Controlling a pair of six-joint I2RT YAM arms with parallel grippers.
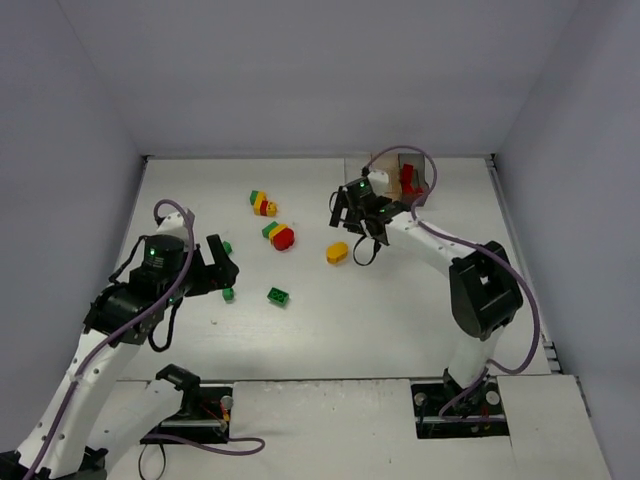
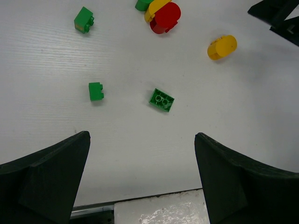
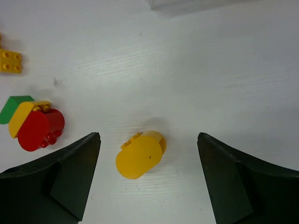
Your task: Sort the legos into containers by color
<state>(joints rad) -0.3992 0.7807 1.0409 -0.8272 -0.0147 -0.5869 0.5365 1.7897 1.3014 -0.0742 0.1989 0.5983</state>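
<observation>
Legos lie loose on the white table. A yellow rounded brick (image 1: pixel 337 252) sits between and below my right gripper's (image 1: pixel 356 228) open fingers, untouched; it also shows in the right wrist view (image 3: pixel 140 154). A green-yellow-red clump (image 1: pixel 279 236) and a second mixed clump (image 1: pixel 263 203) lie left of it. A green brick (image 1: pixel 278 295) and two small green bricks (image 1: pixel 228 294) (image 1: pixel 227 247) lie near my left gripper (image 1: pixel 228 268), which is open and empty. The containers (image 1: pixel 385 172) stand at the back, partly hidden by the right arm, with red bricks (image 1: pixel 408 183) inside.
The left wrist view shows the green brick (image 2: pixel 161 100), a small green one (image 2: pixel 96 91), another (image 2: pixel 83 20), the red-topped clump (image 2: pixel 164 17) and the yellow brick (image 2: pixel 222 47). Grey walls enclose the table. The arm bases stand at the near edge.
</observation>
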